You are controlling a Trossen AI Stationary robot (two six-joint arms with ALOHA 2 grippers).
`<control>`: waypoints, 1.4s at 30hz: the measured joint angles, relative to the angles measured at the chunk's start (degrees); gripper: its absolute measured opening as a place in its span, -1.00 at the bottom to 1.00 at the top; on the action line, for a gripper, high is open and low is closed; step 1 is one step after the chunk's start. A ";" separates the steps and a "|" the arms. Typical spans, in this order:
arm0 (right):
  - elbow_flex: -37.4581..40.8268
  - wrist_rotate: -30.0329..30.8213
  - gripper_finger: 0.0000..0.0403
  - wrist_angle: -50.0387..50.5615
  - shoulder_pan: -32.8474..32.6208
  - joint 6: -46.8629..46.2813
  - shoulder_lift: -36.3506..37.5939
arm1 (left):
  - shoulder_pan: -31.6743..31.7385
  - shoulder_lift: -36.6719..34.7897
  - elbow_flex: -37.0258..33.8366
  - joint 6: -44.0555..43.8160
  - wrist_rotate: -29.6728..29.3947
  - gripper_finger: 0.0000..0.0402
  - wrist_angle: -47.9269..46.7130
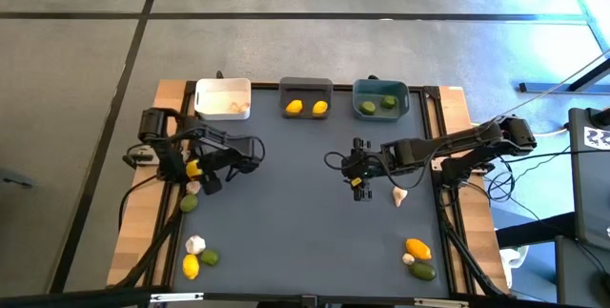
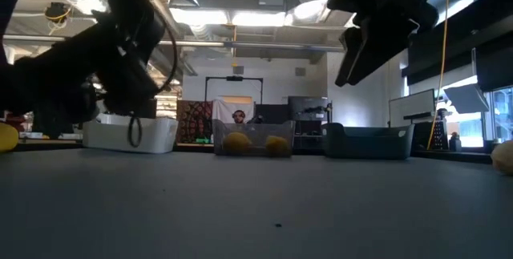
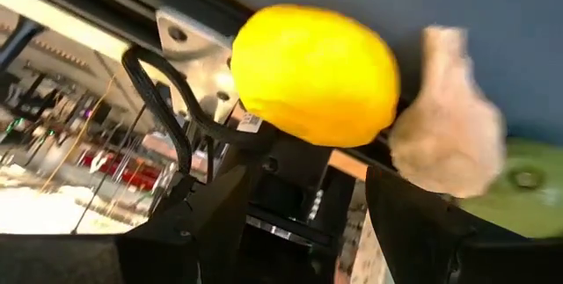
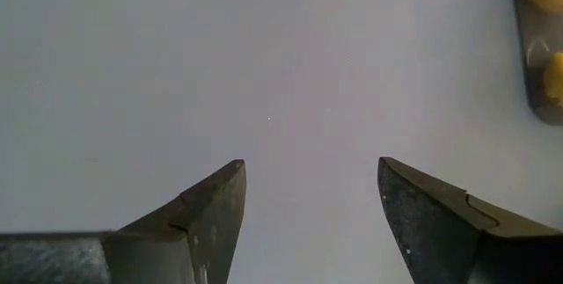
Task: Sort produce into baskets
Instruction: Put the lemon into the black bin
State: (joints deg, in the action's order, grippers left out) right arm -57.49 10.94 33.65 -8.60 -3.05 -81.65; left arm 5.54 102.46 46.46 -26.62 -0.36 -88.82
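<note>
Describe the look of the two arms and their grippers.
Both arms are dark, nearly black, jointed links trailing looped black cables. The left gripper has blunt dark fingers. The right gripper has two tapered, wedge-shaped dark fingers, with a small yellow mark near its tip.

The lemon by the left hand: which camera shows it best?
The left wrist view: the lemon looks large there, just beyond that hand's open fingers. The high view shows it only as a small yellow spot at the left hand. The low view catches a yellow sliver at its left edge, perhaps the lemon. The right wrist view misses it.
</note>
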 joint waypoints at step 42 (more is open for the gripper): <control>0.02 0.00 0.28 -1.31 -0.02 0.33 0.00 | -4.00 -0.59 5.37 6.02 -11.70 0.12 13.45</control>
State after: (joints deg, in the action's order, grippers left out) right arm -57.47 10.94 32.34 -8.62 -2.72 -81.65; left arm 1.54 101.87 51.83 -20.59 -12.06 -75.38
